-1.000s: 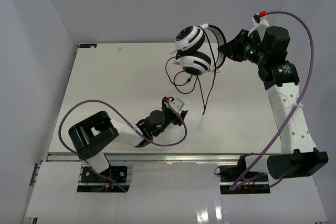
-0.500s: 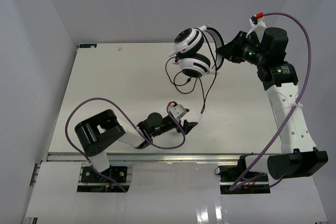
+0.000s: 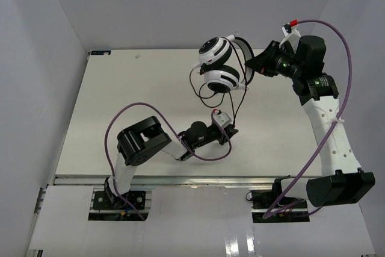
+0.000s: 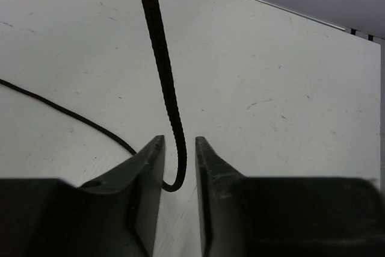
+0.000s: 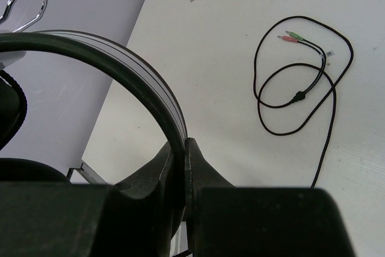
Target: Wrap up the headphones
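Top view: we see the headphones (image 3: 218, 64) held above the table (image 3: 120, 100) at upper centre by the right gripper (image 3: 255, 64). Only its wrist view shows the jaws clamped tight on the headband (image 5: 120, 58). Only the left wrist view shows the left gripper (image 4: 179, 142) narrowly parted, with the cord (image 4: 157, 46) passing loose between its fingers, not pinched.

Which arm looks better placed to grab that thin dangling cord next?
Left. The left gripper is open with the cord between its fingers, unpinched. The right gripper is shut on the headband, holding the headphones up.
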`<state>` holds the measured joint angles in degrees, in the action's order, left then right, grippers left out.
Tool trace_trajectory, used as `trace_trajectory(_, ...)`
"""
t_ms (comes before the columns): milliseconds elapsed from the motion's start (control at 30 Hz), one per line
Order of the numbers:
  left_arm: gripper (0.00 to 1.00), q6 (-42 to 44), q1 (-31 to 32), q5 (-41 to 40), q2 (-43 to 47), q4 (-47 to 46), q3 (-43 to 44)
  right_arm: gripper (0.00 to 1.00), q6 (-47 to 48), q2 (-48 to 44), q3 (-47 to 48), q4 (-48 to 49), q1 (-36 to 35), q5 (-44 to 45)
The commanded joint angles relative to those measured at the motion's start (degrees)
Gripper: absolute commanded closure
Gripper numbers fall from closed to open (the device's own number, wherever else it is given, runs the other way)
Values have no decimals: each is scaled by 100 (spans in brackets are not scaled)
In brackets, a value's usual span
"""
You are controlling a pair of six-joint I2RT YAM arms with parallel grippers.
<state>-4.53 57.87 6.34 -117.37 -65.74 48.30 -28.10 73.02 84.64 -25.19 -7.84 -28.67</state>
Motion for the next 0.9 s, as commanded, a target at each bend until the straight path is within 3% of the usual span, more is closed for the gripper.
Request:
trace_trajectory(0,73,-215,-61,-40,65,-302,-22,92,-249,-269,429,445,36,-316)
trace_trajectory(133,100,-472,-144,-45,57,-781,-259,92,-301,-369,314,535,28,-498)
trace_trajectory(267,100,-716,-259,55,184,-1170,-563,92,14,-449,213,558,36,-654)
trace_trajectory(367,100,-1001,-460,292,485,-1344,-977,92,1024,-533,251,491,48,-946)
trace_trajectory(467,100,-1354,-1034,888,1137,-1234,-1640,92,2612,-652,239,229,96,-1586)
trace_trajectory(600,100,-1655,-1825,1668,1921,-1107,-2249,92,3713,-696,175,-195,130,-1016)
trace_trajectory(733,100,-1493,-2380,3199,2876,178,-2273,92,4577,-632,50,-286,157,-504)
trace_trajectory(867,100,-1028,-2808,3759,3113,1898,-1487,92,5395,-662,-10,-480,120,-458)
